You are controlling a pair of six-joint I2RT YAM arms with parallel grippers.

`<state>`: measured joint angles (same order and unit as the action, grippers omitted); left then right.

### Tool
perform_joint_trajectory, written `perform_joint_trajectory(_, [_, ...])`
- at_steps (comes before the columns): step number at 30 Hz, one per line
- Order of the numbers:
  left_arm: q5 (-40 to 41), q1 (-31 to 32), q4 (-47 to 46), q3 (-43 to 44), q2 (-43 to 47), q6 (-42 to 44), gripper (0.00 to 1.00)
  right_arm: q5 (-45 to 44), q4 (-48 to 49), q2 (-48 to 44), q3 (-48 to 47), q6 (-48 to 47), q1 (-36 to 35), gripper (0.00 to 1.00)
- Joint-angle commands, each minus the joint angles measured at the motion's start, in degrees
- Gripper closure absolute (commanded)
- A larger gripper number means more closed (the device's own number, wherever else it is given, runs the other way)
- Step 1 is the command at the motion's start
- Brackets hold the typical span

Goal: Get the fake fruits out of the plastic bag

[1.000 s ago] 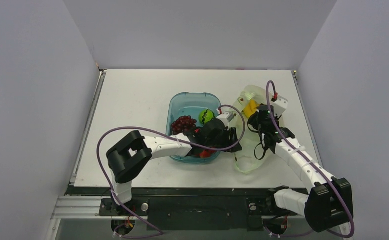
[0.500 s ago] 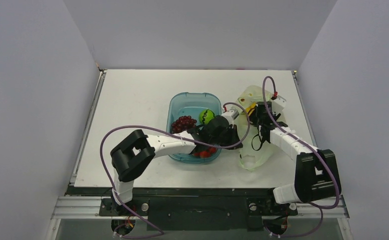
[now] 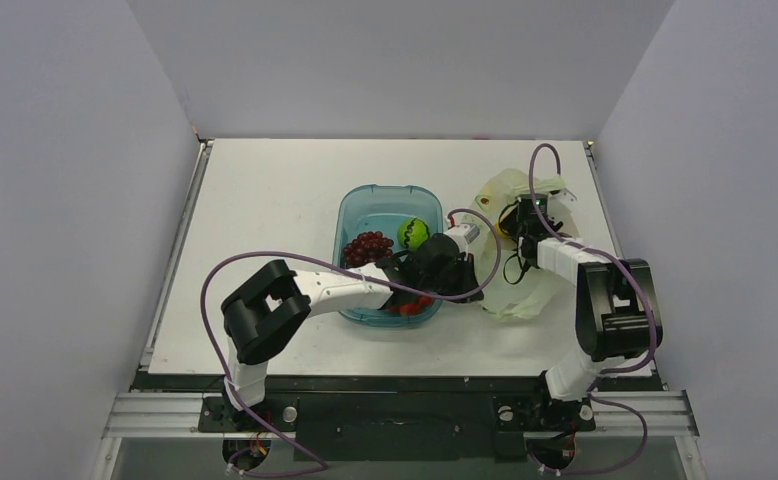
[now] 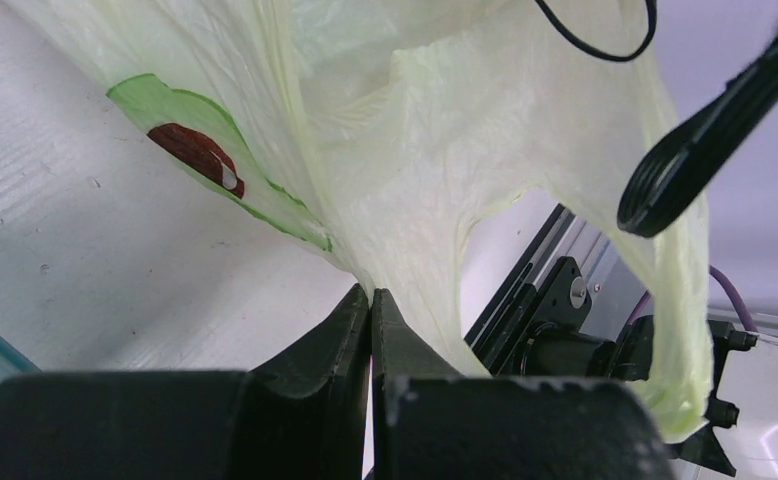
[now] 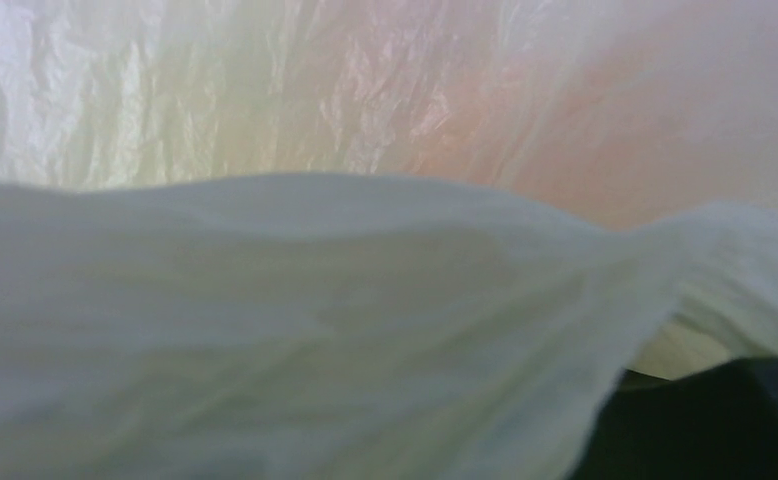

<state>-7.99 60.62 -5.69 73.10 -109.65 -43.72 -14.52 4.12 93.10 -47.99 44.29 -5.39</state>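
As left jaws pinch it, the plastic bag (image 3: 513,302) stretches rearward; right jaws unclear

Pale grey walls (image 3: 385,60), white table (image 3: 265,190)

The tray (image 3: 350,215) sits midway on the table (image 3: 265,200), the grape bunch (image 3: 367,245) left of a round fruit (image 3: 413,233) inside it. The plastic bag (image 3: 510,300) lies just right of it, the right gripper (image 3: 513,216) seemingly inside its far end.
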Motion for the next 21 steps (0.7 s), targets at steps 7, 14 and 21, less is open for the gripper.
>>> perform_joint_trajectory(7, [-0.3,0.2,-0.51,0.44,1.6,0.5,1.0,1.97,5.9,2.9,-3.7,0.27,0.84,0.64])
perform_joint_trajectory(14, [-0.42,0.2,0.54,2.54,0.34,1.2,1.0,4.06,6.28,-0.49,-2.24,1.43,0.77,0.91])
perform_joint_trajectory(21, [-0.27,0.2,-1.59,2.19,-0.53,-0.72,1.0,3.93,2.5,-10.57,2.14,2.24,0.49,1.0])
